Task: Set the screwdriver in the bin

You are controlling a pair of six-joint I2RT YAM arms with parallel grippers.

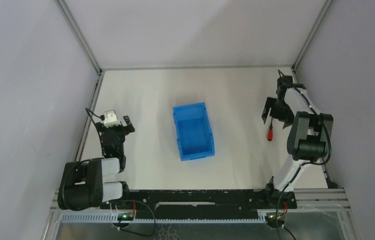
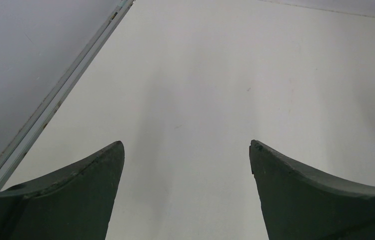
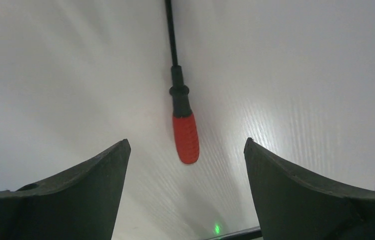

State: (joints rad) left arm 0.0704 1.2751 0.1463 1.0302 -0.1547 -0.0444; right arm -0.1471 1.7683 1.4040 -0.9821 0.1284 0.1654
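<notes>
The blue bin (image 1: 189, 106) sits mid-desk (image 1: 235, 95) with nothing in it. The screwdriver (image 1: 270, 134) lies flat on the desk off to the right, apart from the bin. The right hand (image 1: 270, 117) hangs just over its red handle, fingers spread wide. The left hand (image 1: 114, 127) is at the near left, also spread open over bare desk.

Small slim screwdriver (image 3: 179, 97), red ribbed handle, thin black shaft: lies flat on white table (image 1: 140, 90), right side, handle toward near edge. Bright blue rectangular plastic bin (image 1: 194, 136): upright mid-table, open side up, well apart from screwdriver.
</notes>
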